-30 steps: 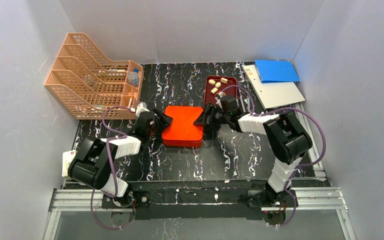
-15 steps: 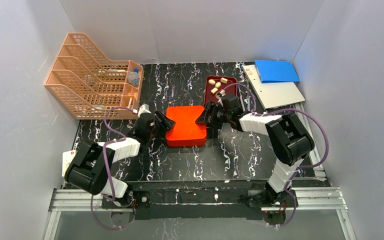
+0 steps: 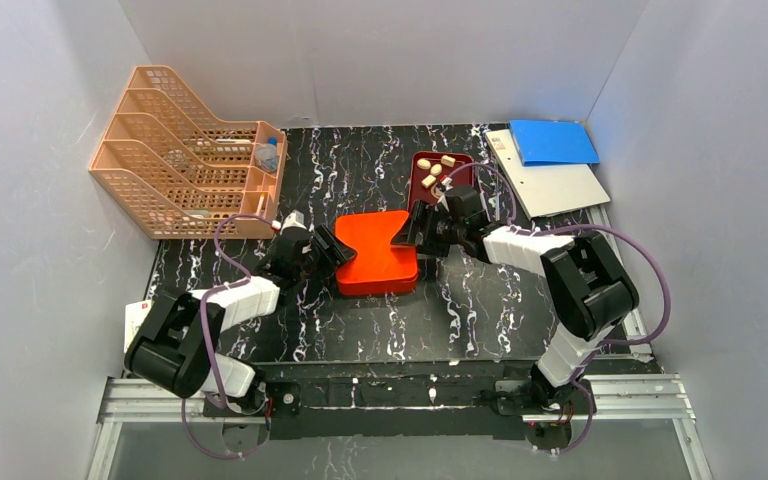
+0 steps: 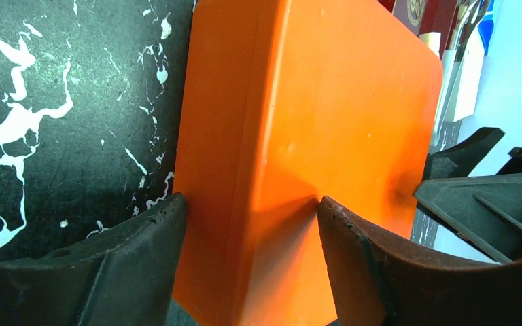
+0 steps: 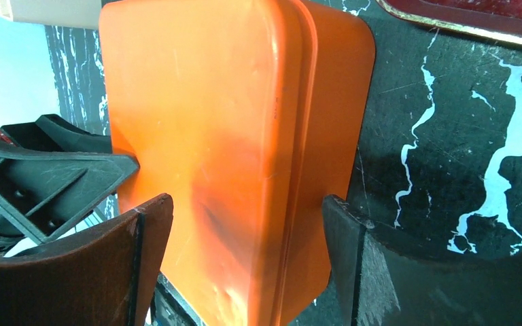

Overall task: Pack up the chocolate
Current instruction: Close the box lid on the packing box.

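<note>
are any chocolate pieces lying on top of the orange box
No, the orange box has a bare top, and the chocolate pieces all lie in the dark red tray.

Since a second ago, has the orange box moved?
Yes. The orange box has slid right, away from the peach file rack and toward the dark red tray.

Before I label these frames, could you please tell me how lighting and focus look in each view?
Top external: evenly lit and sharp, the orange box casting little shadow. Left wrist: box shaded beside the left gripper's fingers, background washed out. Right wrist: a dark patch on the box, right gripper's fingers underexposed, table veins crisp.
</note>
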`<state>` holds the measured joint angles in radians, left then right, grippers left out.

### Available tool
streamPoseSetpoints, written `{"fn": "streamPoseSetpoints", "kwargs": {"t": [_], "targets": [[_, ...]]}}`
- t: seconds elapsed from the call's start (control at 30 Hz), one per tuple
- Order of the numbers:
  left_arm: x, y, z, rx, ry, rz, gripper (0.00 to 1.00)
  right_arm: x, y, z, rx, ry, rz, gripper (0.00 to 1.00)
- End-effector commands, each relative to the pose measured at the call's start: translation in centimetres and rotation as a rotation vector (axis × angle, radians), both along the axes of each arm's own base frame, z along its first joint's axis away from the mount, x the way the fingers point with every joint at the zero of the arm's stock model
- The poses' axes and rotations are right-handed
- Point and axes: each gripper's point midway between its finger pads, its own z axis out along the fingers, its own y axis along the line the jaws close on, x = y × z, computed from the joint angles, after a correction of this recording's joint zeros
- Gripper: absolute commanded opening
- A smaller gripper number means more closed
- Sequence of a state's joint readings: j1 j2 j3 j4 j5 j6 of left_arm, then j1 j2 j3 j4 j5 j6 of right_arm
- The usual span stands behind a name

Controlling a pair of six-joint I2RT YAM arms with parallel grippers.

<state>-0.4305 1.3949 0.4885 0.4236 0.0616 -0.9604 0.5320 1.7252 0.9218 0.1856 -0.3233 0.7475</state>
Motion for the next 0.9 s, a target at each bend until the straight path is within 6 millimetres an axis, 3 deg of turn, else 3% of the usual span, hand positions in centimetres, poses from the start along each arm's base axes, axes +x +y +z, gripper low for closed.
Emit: {"fn": "streamPoseSetpoints", "kwargs": {"t": [0.0,0.2,0.4,0.67,0.87], "targets": [[-1.4,0.5,-0.8,0.053,0.057,-0.032,0.67,0.2,-0.2,2.9,0.018,-0.073,0.007,0.88],[-1.5,0.7,-0.5,0.052,0.052,-0.028,0.68,-1.2,-1.0,3.2,0.011,-0.059,0.010,0.88],[-1.6,0.8,-0.2,0.047,0.046,-0.026,0.68,-3.2,-2.2,2.3,0.012,-0.036,-0.007,0.88],[-1.5,0.7,0.1,0.044,0.042,-0.029,0.68,-2.6,-2.0,2.3,0.006,-0.035,-0.010,0.88],[-1.7,0.8,0.0,0.044,0.041,-0.028,0.68,-3.5,-2.3,2.2,0.015,-0.019,-0.017,0.88]]}}
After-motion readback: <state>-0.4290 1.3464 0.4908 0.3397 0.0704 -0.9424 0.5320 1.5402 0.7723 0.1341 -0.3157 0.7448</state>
